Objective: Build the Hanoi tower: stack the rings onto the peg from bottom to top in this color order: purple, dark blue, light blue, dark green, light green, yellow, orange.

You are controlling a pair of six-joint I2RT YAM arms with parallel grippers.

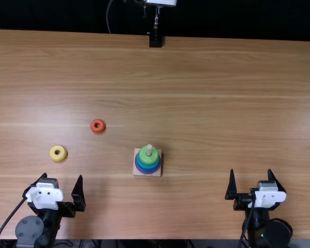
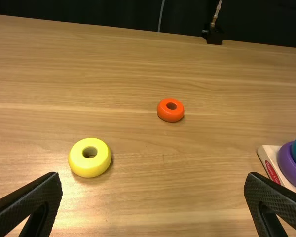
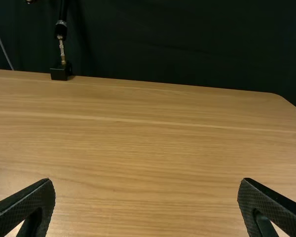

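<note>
In the top view my left gripper (image 1: 62, 188) is open near the table's front left, just below the yellow ring (image 1: 58, 153). Farther back and to the right lies the orange ring (image 1: 98, 126). A wooden base (image 1: 138, 170) near the middle carries stacked purple, blue and green rings (image 1: 143, 155), with the peg (image 1: 149, 149) poking out on top. My right gripper (image 1: 252, 187) stands open at the front right, away from the rings. The left wrist view has the left gripper (image 2: 153, 183) spread, the yellow ring (image 2: 90, 157) and orange ring (image 2: 170, 110) beyond it. Open too is the right gripper (image 3: 146, 187).
A black mount (image 1: 155, 40) with a metal rod stands at the table's far edge, near the middle. The wooden table (image 1: 222, 103) stretches between it and both arms. A dark curtain hangs behind the far edge.
</note>
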